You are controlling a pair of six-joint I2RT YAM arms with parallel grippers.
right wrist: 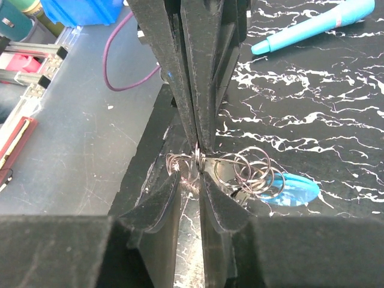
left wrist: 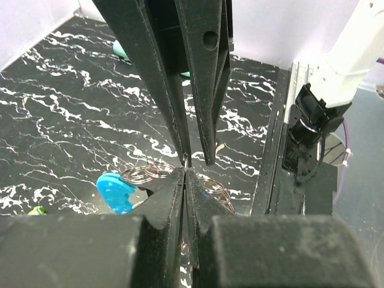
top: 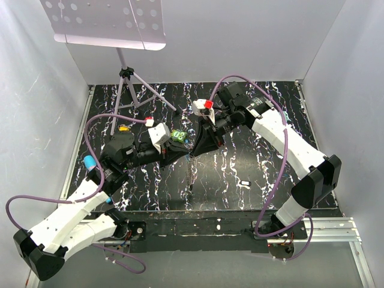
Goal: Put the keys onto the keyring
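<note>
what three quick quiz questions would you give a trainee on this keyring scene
1. True or false: the keyring lies untouched on the table.
2. Which one is shut on it? A. left end effector B. right end effector C. neither
3. Fill in: the clip on the keyring is coloured ___.
Key: 1 false; 2 A; 3 blue.

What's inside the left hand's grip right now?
A thin ring of the keyring enters the left hand; more rings and a blue tag show beside. The pinched part is covered.
</note>
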